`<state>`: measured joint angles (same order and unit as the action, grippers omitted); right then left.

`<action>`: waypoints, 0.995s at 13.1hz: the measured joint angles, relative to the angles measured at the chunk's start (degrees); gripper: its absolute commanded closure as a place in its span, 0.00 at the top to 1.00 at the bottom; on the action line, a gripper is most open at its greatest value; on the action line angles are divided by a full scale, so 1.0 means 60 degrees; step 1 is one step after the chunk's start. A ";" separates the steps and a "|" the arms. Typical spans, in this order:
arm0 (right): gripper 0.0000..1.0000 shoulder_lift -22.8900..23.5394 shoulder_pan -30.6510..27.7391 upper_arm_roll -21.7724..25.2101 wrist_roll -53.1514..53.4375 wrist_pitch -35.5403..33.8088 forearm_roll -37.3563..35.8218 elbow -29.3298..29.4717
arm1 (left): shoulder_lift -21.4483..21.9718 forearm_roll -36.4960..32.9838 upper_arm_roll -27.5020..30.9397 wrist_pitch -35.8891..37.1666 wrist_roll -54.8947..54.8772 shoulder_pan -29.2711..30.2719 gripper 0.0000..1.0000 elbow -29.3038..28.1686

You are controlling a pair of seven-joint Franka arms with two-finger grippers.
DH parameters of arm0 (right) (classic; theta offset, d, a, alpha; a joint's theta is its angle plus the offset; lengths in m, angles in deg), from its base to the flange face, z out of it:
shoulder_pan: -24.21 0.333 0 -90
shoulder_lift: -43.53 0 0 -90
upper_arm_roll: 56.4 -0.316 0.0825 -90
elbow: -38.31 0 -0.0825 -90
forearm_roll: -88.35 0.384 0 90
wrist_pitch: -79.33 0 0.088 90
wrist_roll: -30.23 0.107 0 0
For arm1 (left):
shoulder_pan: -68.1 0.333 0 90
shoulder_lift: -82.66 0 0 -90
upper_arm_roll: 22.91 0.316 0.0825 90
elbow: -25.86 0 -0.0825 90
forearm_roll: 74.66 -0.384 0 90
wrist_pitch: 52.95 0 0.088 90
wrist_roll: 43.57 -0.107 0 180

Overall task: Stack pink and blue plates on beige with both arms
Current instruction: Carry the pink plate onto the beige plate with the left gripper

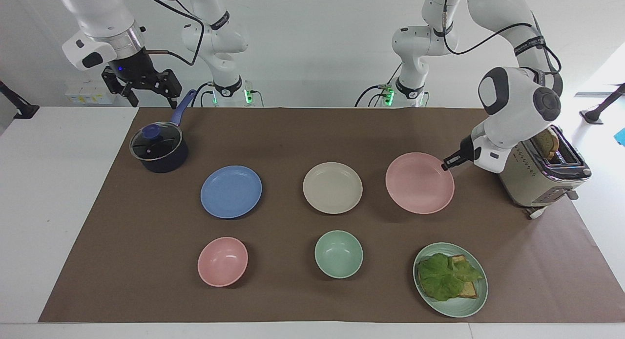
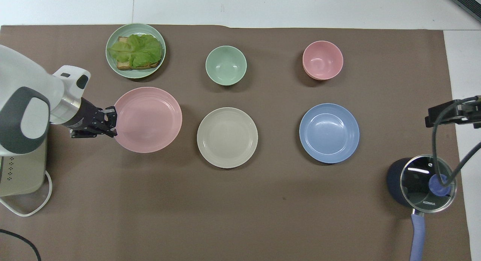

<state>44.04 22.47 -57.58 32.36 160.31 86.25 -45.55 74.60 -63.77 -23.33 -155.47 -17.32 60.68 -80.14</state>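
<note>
My left gripper (image 1: 445, 165) (image 2: 114, 120) is shut on the rim of the pink plate (image 1: 419, 183) (image 2: 148, 119) and holds it lifted off the mat, beside the beige plate (image 1: 332, 187) (image 2: 227, 137) at the mat's middle. The blue plate (image 1: 231, 191) (image 2: 329, 133) lies flat toward the right arm's end. Raised over the table edge beside the pot, my right gripper (image 1: 144, 95) hangs open and holds nothing; in the overhead view only its body shows.
A lidded dark blue pot (image 1: 159, 148) (image 2: 421, 181) stands under the right gripper. A toaster (image 1: 542, 175) (image 2: 20, 170) sits at the left arm's end. Farthest from the robots lie a pink bowl (image 1: 222, 261), a green bowl (image 1: 339, 254) and a green plate with lettuce toast (image 1: 450, 279).
</note>
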 measured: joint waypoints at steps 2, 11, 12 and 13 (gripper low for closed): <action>1.00 0.0000 0.0000 0.0000 0.0000 0.0000 0.0000 0.0000 | 0.0001 0.0076 -0.0024 -0.0002 0.0311 -0.0821 0.00 -0.0005; 1.00 0.0000 0.0000 0.0000 0.0000 0.0000 0.0000 0.0000 | 0.0009 0.0727 -0.0030 -0.2595 0.0548 -0.3113 0.00 -0.1331; 1.00 0.0000 0.0000 0.0000 0.0000 0.0000 0.0000 0.0000 | -0.0083 0.0733 -0.0031 -0.2976 0.0684 -0.3304 0.00 -0.1483; 1.00 0.0000 0.0000 0.0000 0.0000 0.0000 0.0000 0.0000 | -0.0208 0.0734 -0.0028 -0.3302 0.0807 -0.3459 0.00 -0.1568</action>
<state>44.04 22.47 -57.58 32.36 160.31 86.25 -45.55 73.36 -59.36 -23.50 -175.28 -12.48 39.93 -89.55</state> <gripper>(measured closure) 0.000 0.956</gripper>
